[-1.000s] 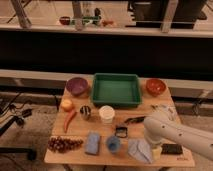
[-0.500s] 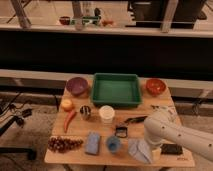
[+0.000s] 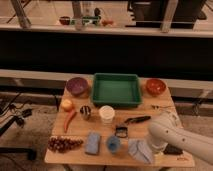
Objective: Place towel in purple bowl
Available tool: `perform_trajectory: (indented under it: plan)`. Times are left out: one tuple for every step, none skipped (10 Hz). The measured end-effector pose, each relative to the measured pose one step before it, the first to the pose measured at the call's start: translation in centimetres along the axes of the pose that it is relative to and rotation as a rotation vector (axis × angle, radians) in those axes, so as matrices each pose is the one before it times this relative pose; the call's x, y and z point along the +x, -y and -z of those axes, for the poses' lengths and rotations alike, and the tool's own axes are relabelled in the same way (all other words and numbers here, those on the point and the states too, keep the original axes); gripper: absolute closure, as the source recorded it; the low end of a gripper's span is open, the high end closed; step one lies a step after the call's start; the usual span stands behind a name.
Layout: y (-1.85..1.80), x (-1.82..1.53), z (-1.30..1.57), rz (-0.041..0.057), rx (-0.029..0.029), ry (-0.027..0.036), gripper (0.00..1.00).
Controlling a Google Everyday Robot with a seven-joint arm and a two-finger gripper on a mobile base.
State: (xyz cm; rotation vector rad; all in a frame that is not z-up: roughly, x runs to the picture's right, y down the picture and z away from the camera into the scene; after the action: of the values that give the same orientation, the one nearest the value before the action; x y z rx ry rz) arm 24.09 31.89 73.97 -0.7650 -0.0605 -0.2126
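The towel [image 3: 140, 150] is a crumpled pale blue-grey cloth lying at the front right of the wooden table [image 3: 160, 105]. The purple bowl [image 3: 77, 86] stands at the back left of the table, upright and apparently empty. My white arm [image 3: 175, 137] reaches in from the right. My gripper [image 3: 151, 144] is at the towel's right edge, low over the table and mostly hidden behind the arm's end.
A green tray [image 3: 116, 89] sits at the back middle and an orange bowl [image 3: 155, 86] at the back right. Between the towel and purple bowl are a white cup [image 3: 106, 114], metal cup [image 3: 85, 112], blue sponge [image 3: 92, 142], small blue cup [image 3: 113, 144] and black clip [image 3: 121, 131]. Grapes [image 3: 64, 144], a chili [image 3: 70, 120] and a fruit [image 3: 66, 104] lie on the left.
My arm has shifted slightly down and right, closer onto the towel. The towel and the other objects have not moved.
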Motion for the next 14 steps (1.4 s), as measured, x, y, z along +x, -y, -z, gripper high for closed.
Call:
perform_trajectory:
  plan:
    - [-0.320, -0.040, -0.473, 0.00046, -0.00883, 0.00639, 0.20]
    - [-0.236, -0.087, -0.504, 0.00161, -0.00886, 0.00710, 0.20]
    - [-0.255, -0.082, -0.552, 0.00048, -0.00862, 0.00648, 0.20]
    - [-0.283, -0.038, -0.752, -0.00159, -0.00792, 0.00855, 0.20]
    - [-0.163, -0.058, -0.718, -0.00041, -0.00593, 0.00888, 0.20]
    - [-0.022, 0.022, -0.081, -0.00002, -0.00086, 0.00099, 0.23]
    - [0.017, -0.033, 0.123, 0.00077, 0.00061, 0.00081, 0.29]
    - [0.105, -0.045, 0.165, 0.00010, 0.00289, 0.00131, 0.41]
    - [0.035, -0.024, 0.124, 0.00066, -0.00019, -0.00038, 0.50]
    - [-0.033, 0.003, 0.159, 0.00033, -0.00187, -0.00067, 0.59]
    - [0.136, -0.133, 0.253, 0.00317, 0.00088, 0.00071, 0.69]
    - [-0.372, -0.131, 0.118, 0.00046, -0.01271, 0.00243, 0.81]
    - [-0.023, 0.270, 0.053, -0.00243, 0.00447, -0.00415, 0.92]
    - [-0.012, -0.055, 0.001, 0.00274, 0.00007, -0.00109, 0.97]
